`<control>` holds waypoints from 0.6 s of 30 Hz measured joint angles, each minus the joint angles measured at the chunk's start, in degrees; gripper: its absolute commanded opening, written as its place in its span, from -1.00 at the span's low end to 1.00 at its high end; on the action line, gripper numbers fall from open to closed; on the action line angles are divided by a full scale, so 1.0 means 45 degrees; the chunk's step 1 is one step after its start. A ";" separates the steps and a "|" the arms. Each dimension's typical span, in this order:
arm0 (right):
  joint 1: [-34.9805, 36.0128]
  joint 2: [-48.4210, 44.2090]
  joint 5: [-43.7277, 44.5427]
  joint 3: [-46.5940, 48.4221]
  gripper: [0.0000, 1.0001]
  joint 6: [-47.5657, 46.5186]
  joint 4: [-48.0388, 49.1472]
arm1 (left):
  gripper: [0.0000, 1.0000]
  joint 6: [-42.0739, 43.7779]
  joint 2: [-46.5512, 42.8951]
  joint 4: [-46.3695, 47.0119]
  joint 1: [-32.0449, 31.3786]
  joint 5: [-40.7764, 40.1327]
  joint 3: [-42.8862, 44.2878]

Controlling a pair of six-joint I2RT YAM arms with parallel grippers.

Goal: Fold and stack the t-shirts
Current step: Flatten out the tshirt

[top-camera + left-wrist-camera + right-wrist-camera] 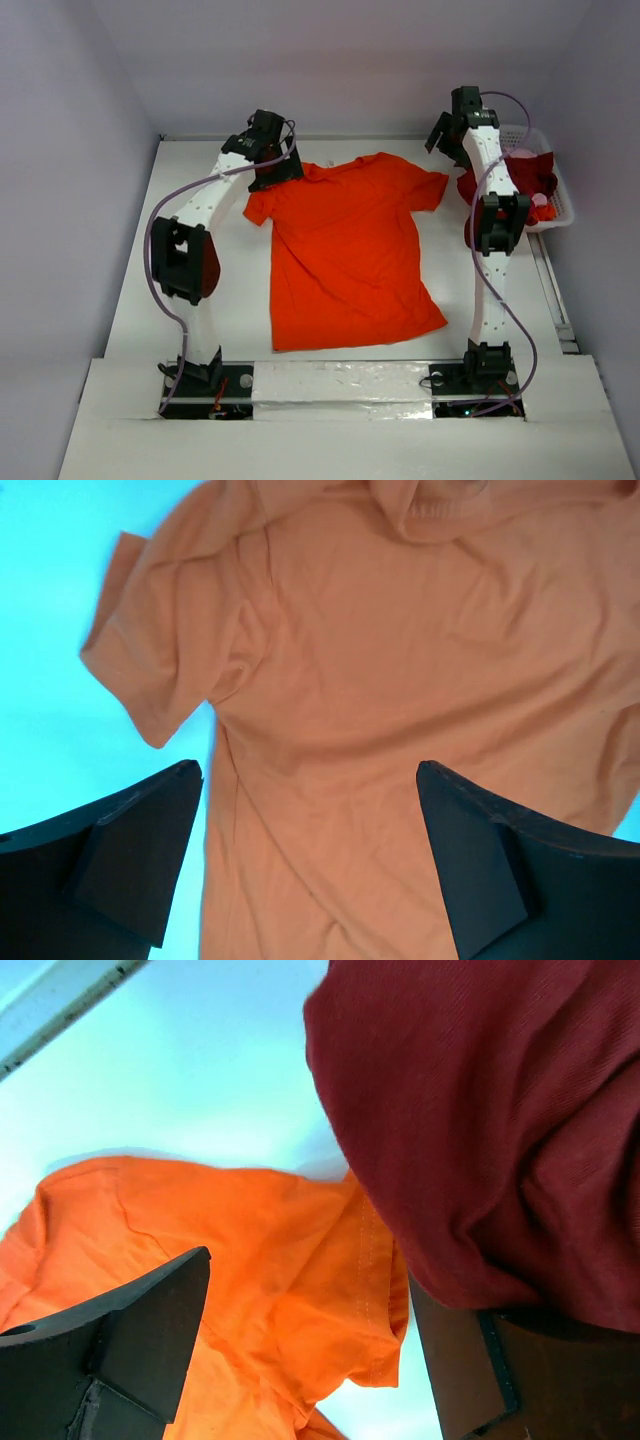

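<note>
Surface is a plain white table (240, 320) boxed in by pale matte walls (350, 60), with a glossy white strip (340, 385) along the near edge between the arm bases. Orange-red t-shirt (350, 250) lies flat mid-table, collar at the far side, sleeves out, soft knit with light creases and the hem slightly skewed. Left gripper (308, 768) hangs over its left shoulder and sleeve area, jaws wide apart, nothing in them. Right gripper (308, 1266) is at the far right by the other sleeve, also spread wide and gripping nothing. Dark crimson t-shirt (500, 1110) is bunched right by its one finger — can't tell if it touches. It sits in the white lattice basket (560, 205) with the pink cloth (522, 157).
</note>
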 measured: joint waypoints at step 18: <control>0.2273 -0.2647 -0.0869 -0.1030 0.24 -0.0636 0.0495 | -0.08 -0.0063 0.0627 0.0738 0.0253 -0.1268 -0.0180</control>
